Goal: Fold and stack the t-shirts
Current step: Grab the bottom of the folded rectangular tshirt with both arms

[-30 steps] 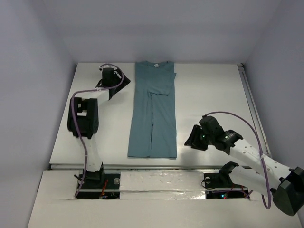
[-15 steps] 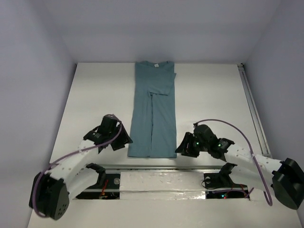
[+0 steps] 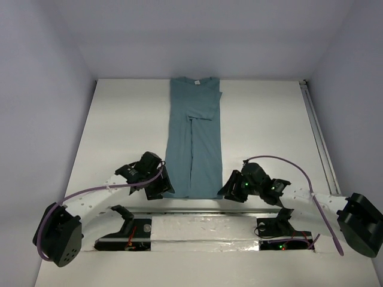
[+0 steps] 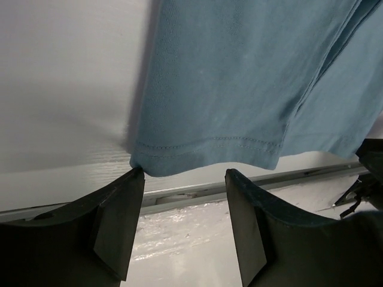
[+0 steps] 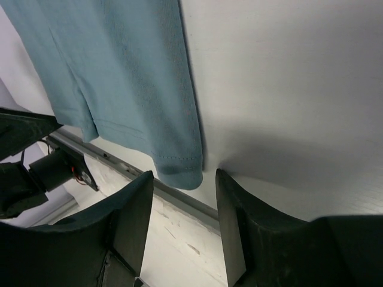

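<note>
The teal t-shirt (image 3: 192, 137) lies flat in a long narrow strip, sides folded in, collar with white label at the far end, hem near the table's front edge. My left gripper (image 3: 159, 190) is open at the hem's left corner; in the left wrist view (image 4: 184, 174) that corner of the t-shirt (image 4: 239, 84) sits just above the jaws. My right gripper (image 3: 228, 189) is open at the hem's right corner; in the right wrist view (image 5: 183, 179) the shirt's corner (image 5: 137, 78) hangs between the fingertips. Neither grips the cloth.
A metal rail (image 3: 197, 210) runs along the table's front edge just below the hem, with the arm bases in front of it. White walls enclose the table on three sides. A rail (image 3: 317, 137) runs along the right side.
The left arm swung from the far end of the table down to the hem's left corner. The right gripper moved left and nearer to the hem's right corner.
</note>
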Available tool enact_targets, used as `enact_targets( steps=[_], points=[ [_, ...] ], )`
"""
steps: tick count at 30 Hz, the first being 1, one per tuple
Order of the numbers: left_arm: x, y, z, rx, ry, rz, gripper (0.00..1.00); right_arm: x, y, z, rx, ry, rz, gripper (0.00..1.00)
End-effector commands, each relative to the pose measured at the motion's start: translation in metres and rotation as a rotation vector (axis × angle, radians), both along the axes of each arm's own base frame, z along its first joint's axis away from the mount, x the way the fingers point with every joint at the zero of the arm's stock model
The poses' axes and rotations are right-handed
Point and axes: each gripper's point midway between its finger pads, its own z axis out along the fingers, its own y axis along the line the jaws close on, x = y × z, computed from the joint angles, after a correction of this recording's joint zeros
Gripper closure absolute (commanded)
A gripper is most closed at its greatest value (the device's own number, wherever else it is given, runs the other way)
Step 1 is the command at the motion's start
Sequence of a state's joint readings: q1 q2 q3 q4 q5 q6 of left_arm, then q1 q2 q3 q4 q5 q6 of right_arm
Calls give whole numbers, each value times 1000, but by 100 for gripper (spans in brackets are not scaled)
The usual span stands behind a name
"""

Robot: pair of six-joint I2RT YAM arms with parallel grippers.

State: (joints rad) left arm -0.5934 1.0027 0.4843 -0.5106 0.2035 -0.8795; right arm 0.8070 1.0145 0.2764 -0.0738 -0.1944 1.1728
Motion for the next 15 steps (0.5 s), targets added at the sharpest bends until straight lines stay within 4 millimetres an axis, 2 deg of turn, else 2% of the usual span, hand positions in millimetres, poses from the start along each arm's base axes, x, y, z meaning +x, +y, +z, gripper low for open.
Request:
enact_targets(
  steps=[1,6,7,9,10,12,15],
  points=[
    [1,-2,2,28,-1,19,47,8,4,4,27,-39,-36,49],
    [-1,-1,-1,75,19,30,53,10,8,8,34,-39,-27,50],
    [8,-1,8,91,-26,47,53,8,6,7,22,-30,-24,50],
    [11,15,21,161,-53,86,52,7,5,6,11,-29,-14,50],
    [24,25,31,217,-121,118,50,7,4,5,3,-27,-16,50],
    [23,27,26,223,-89,96,46,8,5,5,6,-30,-17,50],
    [23,19,13,226,-35,63,45,10,7,5,10,-34,-12,50]
  ],
)
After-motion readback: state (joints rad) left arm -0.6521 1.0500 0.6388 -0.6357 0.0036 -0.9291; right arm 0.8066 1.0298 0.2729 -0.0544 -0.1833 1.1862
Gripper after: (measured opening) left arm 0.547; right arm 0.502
